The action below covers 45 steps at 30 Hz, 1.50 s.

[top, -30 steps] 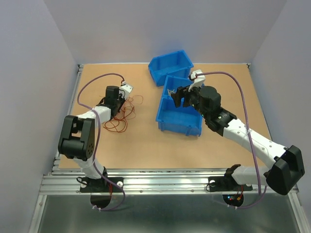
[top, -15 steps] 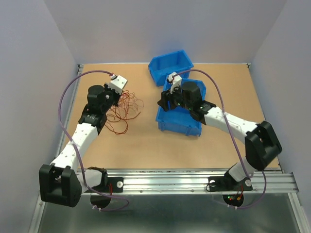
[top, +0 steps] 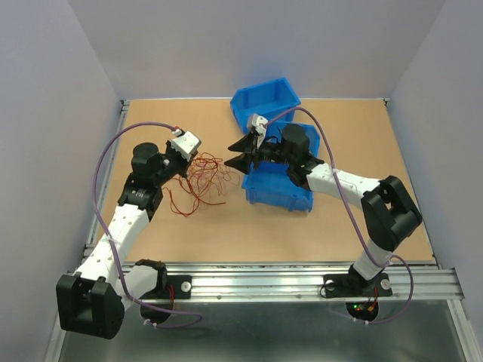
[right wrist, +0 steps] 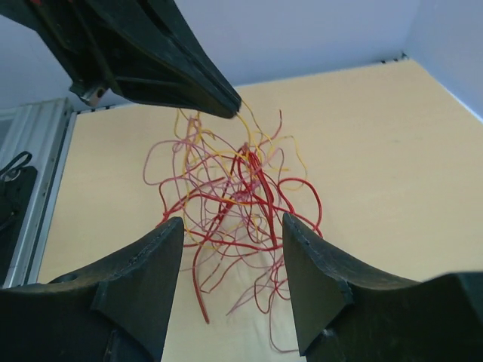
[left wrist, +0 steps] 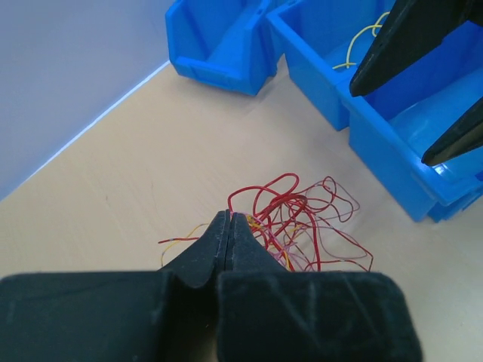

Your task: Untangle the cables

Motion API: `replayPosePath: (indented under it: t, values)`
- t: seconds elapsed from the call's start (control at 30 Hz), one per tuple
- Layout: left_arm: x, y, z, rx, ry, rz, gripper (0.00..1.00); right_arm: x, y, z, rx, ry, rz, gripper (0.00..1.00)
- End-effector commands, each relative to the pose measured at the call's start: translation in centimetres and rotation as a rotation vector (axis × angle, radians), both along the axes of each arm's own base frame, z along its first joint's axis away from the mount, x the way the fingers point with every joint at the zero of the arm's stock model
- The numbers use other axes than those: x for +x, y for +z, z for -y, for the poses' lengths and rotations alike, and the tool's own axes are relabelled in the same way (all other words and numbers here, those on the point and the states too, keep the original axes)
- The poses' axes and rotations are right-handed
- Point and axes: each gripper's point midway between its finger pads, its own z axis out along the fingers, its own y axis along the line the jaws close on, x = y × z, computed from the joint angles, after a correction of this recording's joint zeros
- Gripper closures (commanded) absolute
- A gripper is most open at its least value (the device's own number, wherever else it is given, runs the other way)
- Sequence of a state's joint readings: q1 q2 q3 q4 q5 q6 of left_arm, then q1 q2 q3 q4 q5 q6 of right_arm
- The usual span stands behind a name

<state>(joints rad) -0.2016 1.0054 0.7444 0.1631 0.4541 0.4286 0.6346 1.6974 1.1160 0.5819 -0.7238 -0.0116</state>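
The cables are a tangle of thin red, orange and yellow wires hanging above the table left of the blue bins. My left gripper is shut on strands at the tangle's top edge. In the left wrist view the jaws are pressed together, with the cables spreading beyond the tip. My right gripper is open and empty, pointing left at the tangle. In the right wrist view the cables hang from the left gripper's tip, beyond my open right gripper.
A blue bin lies under the right arm, and a second blue bin stands behind it. The nearer bin holds a yellow wire. Purple arm cords loop above both arms. Walls close the table on three sides.
My right gripper has swung left and now stands open facing the tangle. My left gripper has risen, lifting the cables.
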Motion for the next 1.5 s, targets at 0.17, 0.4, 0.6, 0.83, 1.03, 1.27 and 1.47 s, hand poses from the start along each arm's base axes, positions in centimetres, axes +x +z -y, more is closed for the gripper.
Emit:
replayPosePath:
  t: [0.17,0.4,0.6,0.83,1.03,1.27,1.47]
  values:
    - [-2.1,2.3,2.2,-0.038,-0.152,0.048,1.0,-2.2,0.7,-1.7,0.062,0.152,0.139,0.39]
    - [-3.4,2.4,3.5,-0.05,-0.254,0.013,1.0,-1.3,0.7,-4.3,0.097,0.132,0.147,0.4]
    - [-4.6,3.0,4.4,-0.06,-0.332,-0.002,1.0,1.3,-0.9,-6.7,0.113,0.022,0.127,0.41]
    - [-3.3,12.0,3.2,-0.153,-0.198,0.11,1.0,1.5,-3.4,-8.8,0.093,0.089,0.112,0.48]
    - [-1.3,28.4,0.6,-0.287,0.004,0.304,1.0,1.1,-4.0,-9.2,0.083,0.105,0.104,0.67]
    - [-2.3,45.2,-8.5,-0.431,0.466,0.717,1.0,0.5,-4.6,-9.2,0.067,0.132,0.103,0.72]
    - [0.2,39.8,-6.4,-0.325,0.383,0.618,1.0,0.3,-4.2,-8.8,0.07,0.122,0.105,0.72]
